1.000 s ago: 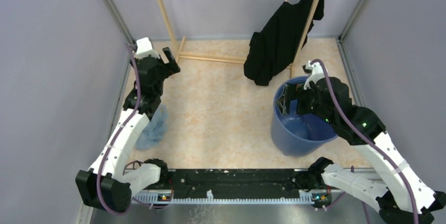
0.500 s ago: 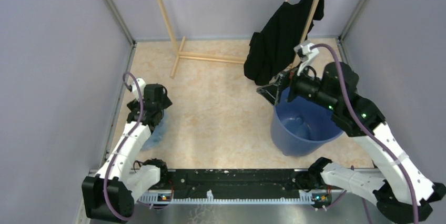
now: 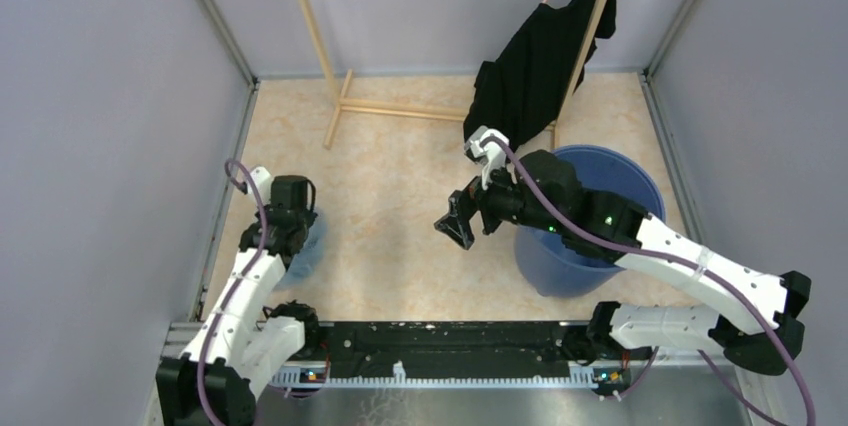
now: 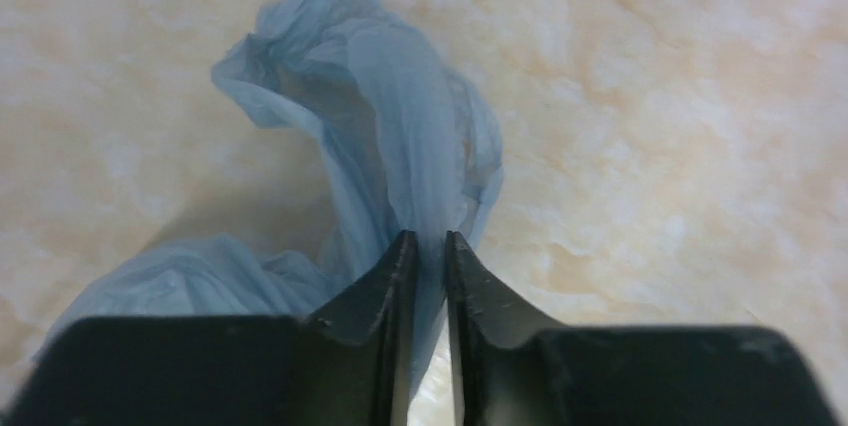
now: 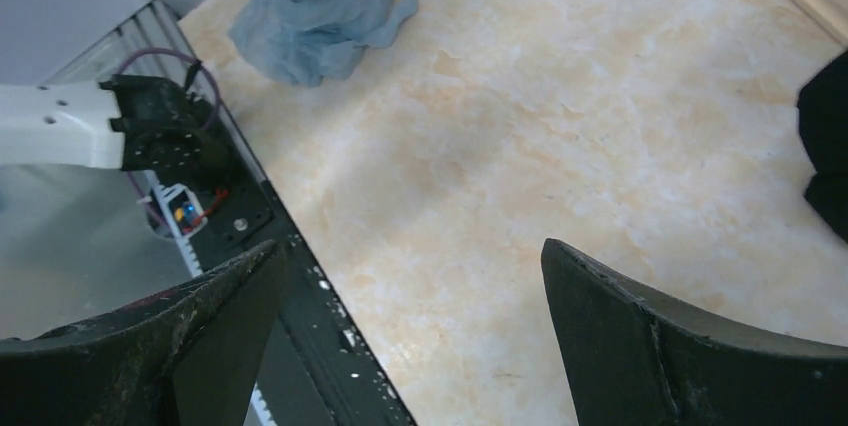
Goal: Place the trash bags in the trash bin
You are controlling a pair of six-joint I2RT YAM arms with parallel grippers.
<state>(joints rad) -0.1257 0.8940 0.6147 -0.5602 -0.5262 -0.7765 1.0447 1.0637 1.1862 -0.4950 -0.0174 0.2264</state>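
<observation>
The trash bag (image 3: pixel 307 248), crumpled pale-blue film, lies on the floor at the left, by the left arm. In the left wrist view a raised fold of the bag (image 4: pixel 400 116) runs between the fingers. My left gripper (image 4: pixel 425 238) is shut on that fold, low over the floor (image 3: pixel 288 214). The trash bin (image 3: pixel 560 268), a round blue bucket, stands at the right. My right gripper (image 3: pixel 458 229) hangs open over the floor just left of the bin, nothing between its fingers (image 5: pixel 410 256). From the right wrist the bag (image 5: pixel 325 16) shows far off.
A black garment (image 3: pixel 530 76) hangs from a wooden rack (image 3: pixel 312 36) at the back, just behind the bin. Grey walls close in left, right and back. The arms' black base rail (image 3: pixel 450 341) runs along the near edge. Beige floor lies between bag and bin.
My left arm dropped from high at the back onto the bag, and its jaws closed on a fold. My right arm came from above the bin and swung left over the floor.
</observation>
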